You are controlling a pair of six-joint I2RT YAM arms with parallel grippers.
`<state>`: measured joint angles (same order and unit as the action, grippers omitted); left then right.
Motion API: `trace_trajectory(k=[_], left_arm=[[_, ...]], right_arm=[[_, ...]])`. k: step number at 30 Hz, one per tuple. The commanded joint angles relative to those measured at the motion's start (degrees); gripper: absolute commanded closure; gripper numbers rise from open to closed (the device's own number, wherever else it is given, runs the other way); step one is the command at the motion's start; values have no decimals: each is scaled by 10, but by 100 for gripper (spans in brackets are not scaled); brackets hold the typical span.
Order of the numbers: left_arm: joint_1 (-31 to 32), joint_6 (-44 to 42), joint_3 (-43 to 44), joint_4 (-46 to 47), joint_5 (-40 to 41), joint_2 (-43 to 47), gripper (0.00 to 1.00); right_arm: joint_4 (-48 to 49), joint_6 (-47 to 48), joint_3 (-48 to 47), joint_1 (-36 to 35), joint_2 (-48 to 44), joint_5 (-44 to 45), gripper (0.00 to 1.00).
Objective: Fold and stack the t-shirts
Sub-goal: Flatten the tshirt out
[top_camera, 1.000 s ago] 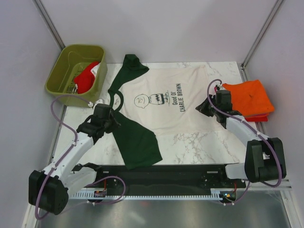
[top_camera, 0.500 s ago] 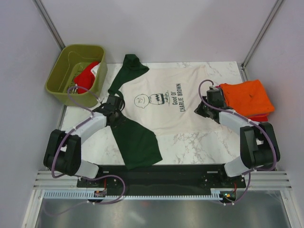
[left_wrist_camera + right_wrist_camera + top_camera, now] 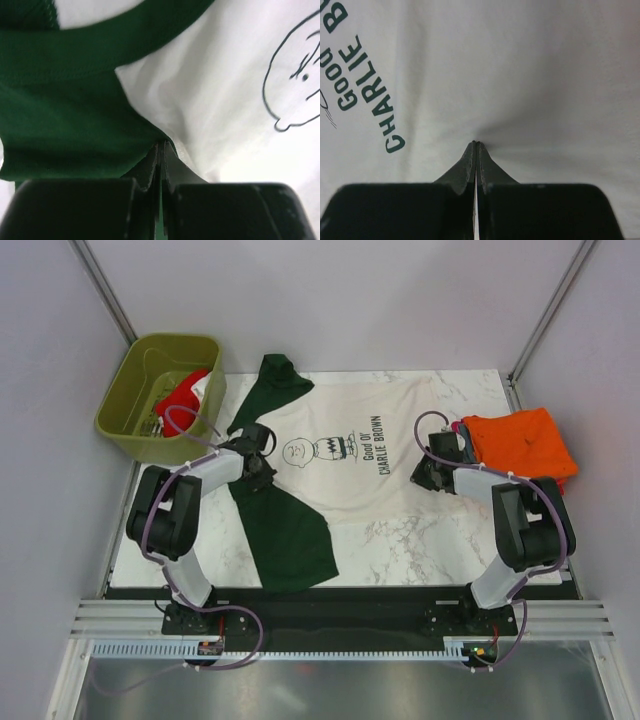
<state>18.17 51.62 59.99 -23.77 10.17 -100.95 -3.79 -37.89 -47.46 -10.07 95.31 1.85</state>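
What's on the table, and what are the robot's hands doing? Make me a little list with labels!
Big shirt: cream t-shirt with dark green sleeves, spread out on the table
Left gripper: shut, pinching the cream t-shirt where green sleeve meets cream cloth
Right gripper: shut, pinching the cream t-shirt near its right edge
Folded pile: orange t-shirt, on the right side
Bin: olive-green, far left, red t-shirt inside

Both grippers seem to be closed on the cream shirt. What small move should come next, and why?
Probably raise both grippers a little, together. The left gripper is shut on the cream shirt at the seam of its green sleeve, the right gripper on plain cloth near the hem. The shirt lies flat, not yet folded.
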Motion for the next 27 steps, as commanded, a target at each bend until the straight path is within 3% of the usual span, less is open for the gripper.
trace_trajectory(k=[1, 11, 16, 23, 26, 27], left_arm=[[-22, 21, 37, -1, 13, -43, 98], [-56, 5, 164, -24, 26, -137, 98], [-60, -46, 204, -40, 14, -152, 98], [-53, -91, 54, 16, 13, 39, 98], [-54, -103, -4, 14, -7, 129, 84], [-53, -106, -21, 14, -20, 178, 69]], right_arm=[[-7, -25, -18, -1, 33, 26, 100], [-17, -44, -105, -1, 103, 24, 100], [-44, -30, -135, 0, 84, 13, 100], [-50, 6, -68, -1, -37, 20, 79], [-58, 11, -28, 0, -92, 29, 78], [-60, 9, -19, 0, -105, 33, 78]])
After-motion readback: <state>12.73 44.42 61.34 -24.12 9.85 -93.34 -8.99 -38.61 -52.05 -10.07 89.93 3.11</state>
